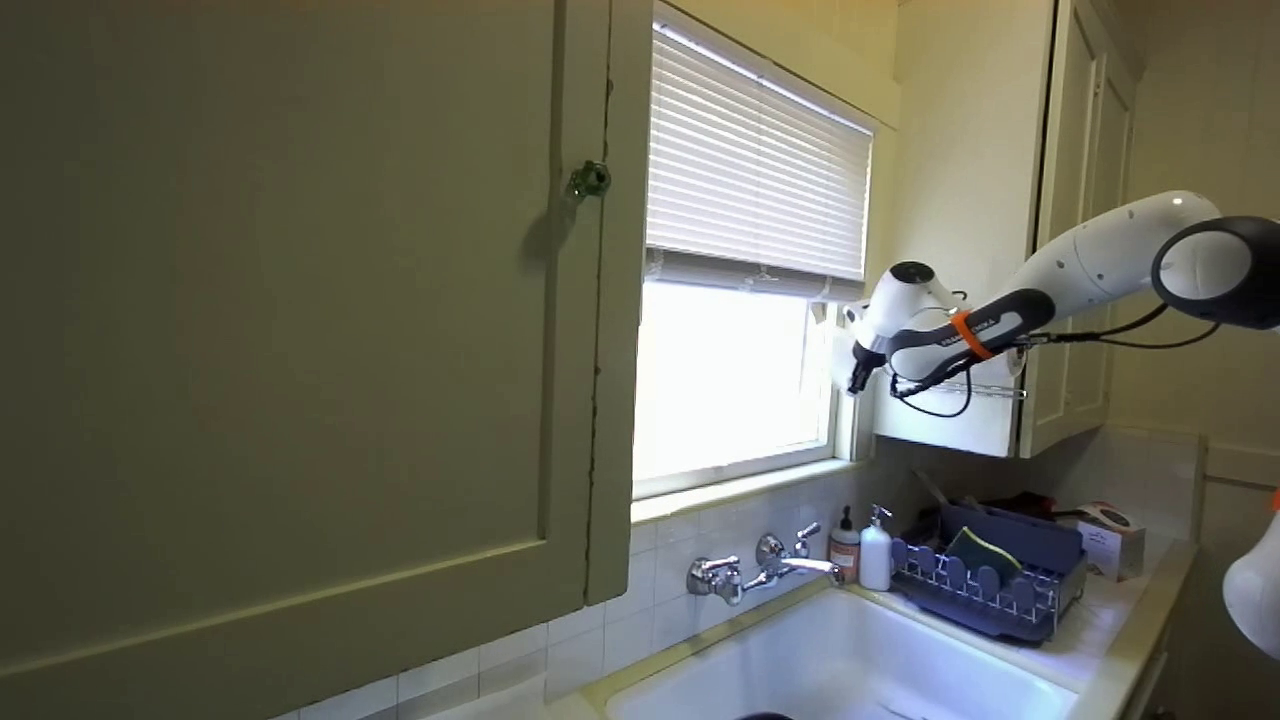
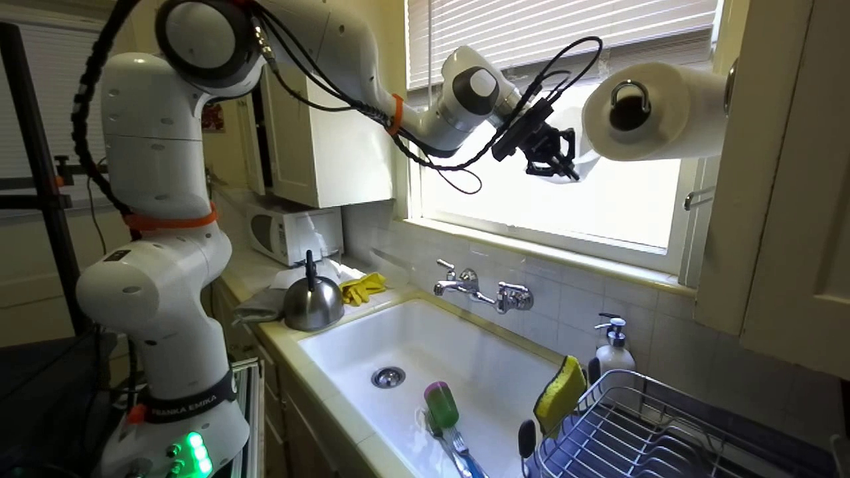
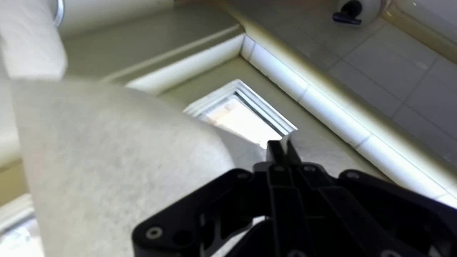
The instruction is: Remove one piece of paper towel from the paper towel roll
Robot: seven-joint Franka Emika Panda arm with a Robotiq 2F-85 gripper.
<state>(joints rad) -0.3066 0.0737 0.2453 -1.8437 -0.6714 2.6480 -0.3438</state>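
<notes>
Our fingers (image 3: 274,152) pinch the sheet (image 3: 125,160), which spans from them to the roll (image 2: 674,119), just beside and above them. It seems attached, so we should grip firmly and snap sideways, starting the tear at one edge.

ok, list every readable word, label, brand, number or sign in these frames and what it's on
"FRANKA EMIKA": robot base band, in an exterior view.
Forearm lettering: too small to read.
Small dark arm sticker: too small.
Soap bottle label: too blurred.
White box print: too blurred.
No readable numbers or signs.
</notes>
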